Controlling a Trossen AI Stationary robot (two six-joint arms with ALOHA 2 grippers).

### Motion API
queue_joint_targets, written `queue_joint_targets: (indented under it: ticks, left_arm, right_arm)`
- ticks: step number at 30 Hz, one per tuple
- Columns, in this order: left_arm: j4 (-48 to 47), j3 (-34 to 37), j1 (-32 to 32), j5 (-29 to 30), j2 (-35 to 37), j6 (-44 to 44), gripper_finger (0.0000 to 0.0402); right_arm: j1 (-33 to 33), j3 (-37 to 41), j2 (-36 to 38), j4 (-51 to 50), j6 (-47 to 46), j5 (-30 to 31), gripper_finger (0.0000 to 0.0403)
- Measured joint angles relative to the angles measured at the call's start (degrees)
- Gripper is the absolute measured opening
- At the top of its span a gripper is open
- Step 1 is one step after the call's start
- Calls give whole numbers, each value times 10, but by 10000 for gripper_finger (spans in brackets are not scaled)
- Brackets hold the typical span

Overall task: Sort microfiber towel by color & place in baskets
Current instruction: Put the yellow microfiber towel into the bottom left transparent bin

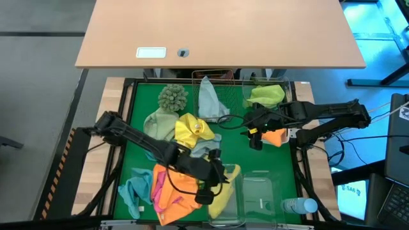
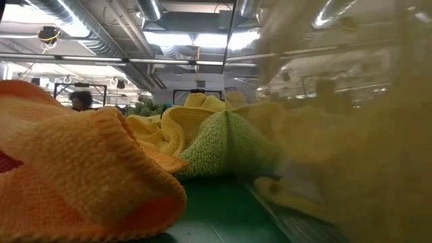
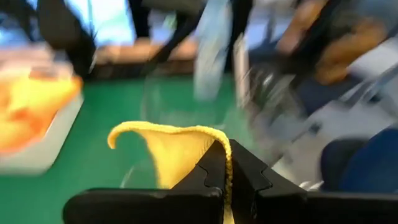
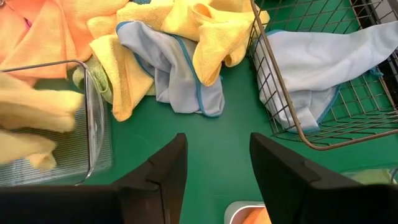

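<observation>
My left gripper is near the front middle of the table, shut on a yellow towel beside a clear tub. My right gripper stands open above bare green mat, right of centre, with nothing between its fingers. A pile of orange, pink, teal and yellow towels lies on the mat. A pale grey-blue towel lies by the pile. The wire basket holds another pale blue towel. Another clear tub holds a lime green towel and a white tray an orange one. My left gripper pinches the yellow towel's hemmed edge between its two shut fingers. A fold of the towel stands up beyond the fingertips. The fingers slant down toward the table's right side. The rest of the towel hangs by the clear tub's left wall.
A shaggy sage-green ball sits at the far left of the mat. An olive cloth lies beside the pile. A clear bottle with a blue cap lies at the front right corner. A light wooden table stands beyond the mat.
</observation>
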State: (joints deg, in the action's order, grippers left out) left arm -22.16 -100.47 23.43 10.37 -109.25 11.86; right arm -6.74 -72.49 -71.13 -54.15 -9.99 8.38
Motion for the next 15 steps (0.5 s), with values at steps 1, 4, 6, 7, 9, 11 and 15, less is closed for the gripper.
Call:
queue_joint_targets:
  ticks: [1, 4, 6, 7, 9, 11, 15]
  left_arm:
    - [-15, 0, -2, 3, -10, 1, 0]
    - [-29, 0, -7, -4, -43, 14, 0]
    - [-28, 0, -10, -31, -63, 15, 0]
    - [-28, 0, -10, -42, -72, 16, 0]
    - [-25, 0, -10, -60, -90, 15, 0]
    - [-26, 0, -10, -69, -109, 15, 0]
    - [-28, 0, -10, -68, -130, 17, 2]
  right_arm:
    - [0, 0, 0, 0, 0, 0, 172]
    - [0, 0, 0, 0, 0, 0, 172]
    - [0, 0, 0, 0, 0, 0, 172]
    - [0, 0, 0, 0, 0, -1, 172]
    - [0, 0, 0, 0, 0, -1, 172]
    - [0, 0, 0, 0, 0, -1, 172]
    - [0, 0, 0, 0, 0, -2, 172]
